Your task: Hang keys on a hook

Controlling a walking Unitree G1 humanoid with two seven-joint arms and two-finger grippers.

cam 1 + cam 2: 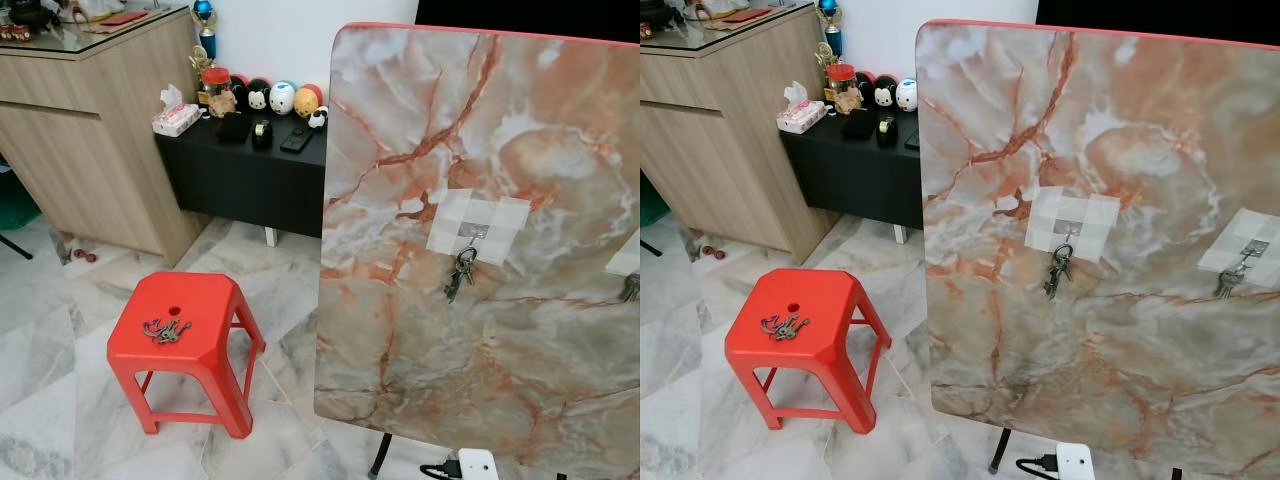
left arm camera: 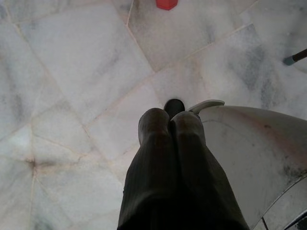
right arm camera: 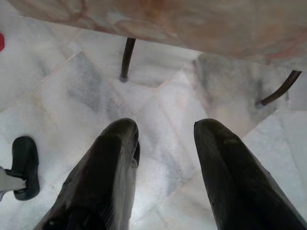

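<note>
- The left gripper point(image 2: 171, 125) hangs over the marble floor point(image 2: 72, 96) with its fingers pressed together and nothing between them; the arm looks idle because nothing has been picked up.
- The right gripper point(image 3: 165, 143) also points at the floor, near the board's dark legs point(image 3: 126, 58), with its fingers well apart and empty, apparently ready for a grasp.
- The keys point(image 1: 165, 330) lie loose on the seat of the red stool point(image 1: 190, 345), beside its centre hole, apart from both grippers.
- The upright marble-patterned board point(image 1: 480, 250) stands just beside the stool, so its hooks are near at hand.
- One taped hook point(image 1: 1067, 228) already carries a bunch of keys point(image 1: 1058, 270); a second hook point(image 1: 1250, 248) to the right also holds a set.
- Judged from this, the stool's keys are not yet fetched.
</note>
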